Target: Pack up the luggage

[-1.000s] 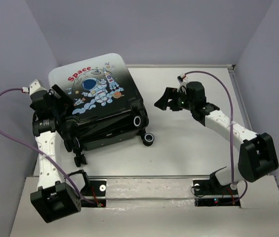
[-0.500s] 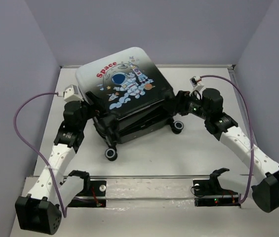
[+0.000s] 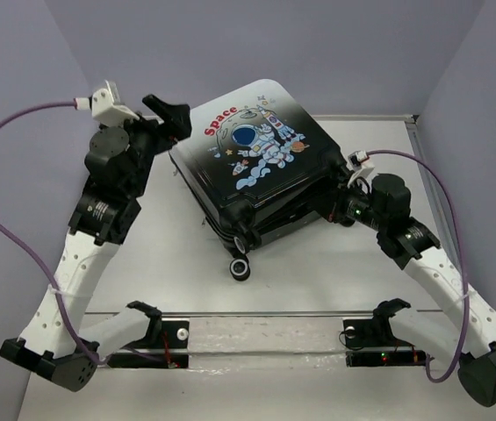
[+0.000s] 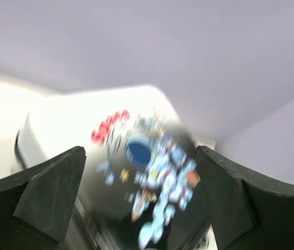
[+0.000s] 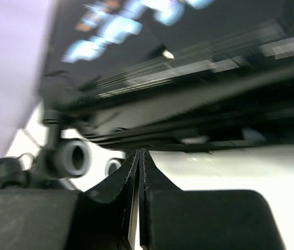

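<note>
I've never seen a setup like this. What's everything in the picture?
luggage: one, white fading to black, astronaut print up, mid-table.
table: one, white, beneath everything.
walls: three, pale lilac, around the table.
cables: two, purple, looping from each wrist.
arms: two, white and black, based at the near edge.
left hand: one, black, open, raised by the luggage's far-left corner.
right hand: one, black, shut, at the luggage's right edge.

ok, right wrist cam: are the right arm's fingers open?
No, the right arm's black fingers are pressed together with only a hairline seam between them, and nothing shows in that seam.
</note>
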Action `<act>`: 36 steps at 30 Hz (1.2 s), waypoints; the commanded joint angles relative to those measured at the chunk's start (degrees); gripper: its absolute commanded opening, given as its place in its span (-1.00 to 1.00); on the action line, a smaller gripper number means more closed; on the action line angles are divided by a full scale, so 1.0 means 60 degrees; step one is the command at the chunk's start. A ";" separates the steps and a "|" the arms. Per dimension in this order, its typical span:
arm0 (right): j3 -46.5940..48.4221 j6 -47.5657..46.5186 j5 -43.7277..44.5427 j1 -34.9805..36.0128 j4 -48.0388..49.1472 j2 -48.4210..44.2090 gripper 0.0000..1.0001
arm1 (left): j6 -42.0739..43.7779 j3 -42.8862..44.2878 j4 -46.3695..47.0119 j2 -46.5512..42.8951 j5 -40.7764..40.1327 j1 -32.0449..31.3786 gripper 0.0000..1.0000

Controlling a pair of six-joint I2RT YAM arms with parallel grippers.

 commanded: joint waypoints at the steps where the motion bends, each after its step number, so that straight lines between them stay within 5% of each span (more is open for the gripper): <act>1: -0.0756 0.0294 0.1969 -0.0047 -0.0083 0.0232 -0.86 | 0.0945 0.2088 0.0026 0.2278 -0.0535 0.0501 0.98; 9: -0.1622 0.1100 0.4859 -0.0047 0.0929 0.0863 -0.86 | 0.0566 0.6100 -0.0527 0.7254 0.1955 0.3007 0.98; 15: -0.1461 0.1408 0.4393 -0.0047 0.1411 0.2077 -0.86 | 0.1018 0.9486 -0.1131 1.0581 0.3215 0.3639 0.98; 22: -0.1197 0.1365 0.4143 -0.0047 0.1851 0.2884 -0.86 | 0.0522 1.1396 -0.0885 1.3221 0.5381 0.3830 0.98; 30: -0.0480 0.1364 0.4450 -0.0047 0.2142 0.3778 -0.86 | 0.0360 0.9717 0.0477 1.3608 0.6484 0.3200 0.98; 36: 0.0794 0.0765 0.4233 -0.0455 0.2364 0.4803 -0.86 | -0.1703 0.3538 0.4740 1.0391 0.5958 0.3127 0.94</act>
